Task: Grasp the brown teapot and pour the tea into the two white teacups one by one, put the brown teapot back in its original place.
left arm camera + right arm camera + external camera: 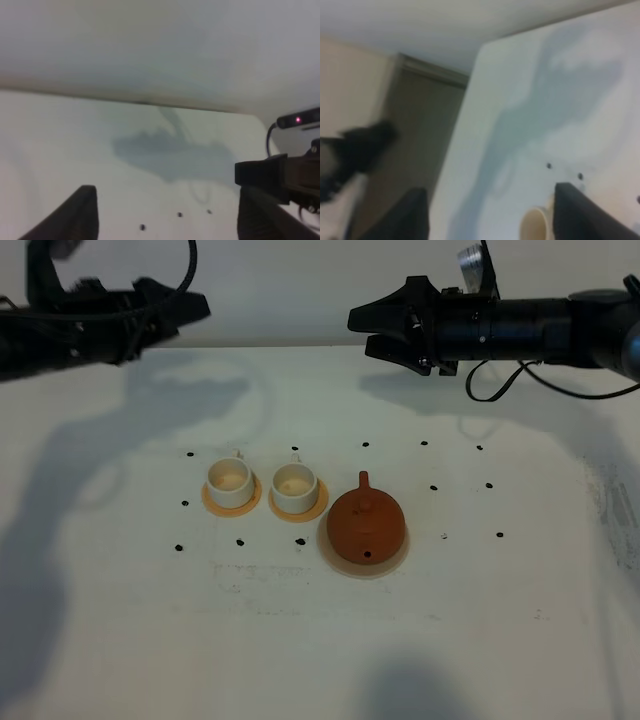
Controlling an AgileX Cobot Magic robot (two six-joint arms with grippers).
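View from above: a white worktop (500, 620) dotted with small black marks. Just below the frame's centre sits the brown teapot (367, 522), lid on, upright on a large beige disc coaster (352, 566) slightly wider than itself. That disc is its home position, so the pot appears not yet lifted.

To the left of it stand two white cups in a row, each on its own small orange coaster: the first teacup (229, 483) furthest left, the second teacup (295, 488) just beside the teapot. Their insides look pale cream, with no dark tea visible, so pouring seems not to have begun. The row puts both cups within a short swing of the spout.

Two black arms hover high at the frame's top, well apart from everything. The left end effector (195, 308) in the upper left is released, its fingers (80, 215) spread on nothing. The right end effector (360, 330), top centre-right, is likewise released and empty. It hangs nearer the teapot, so it is probably the one to grasp it.
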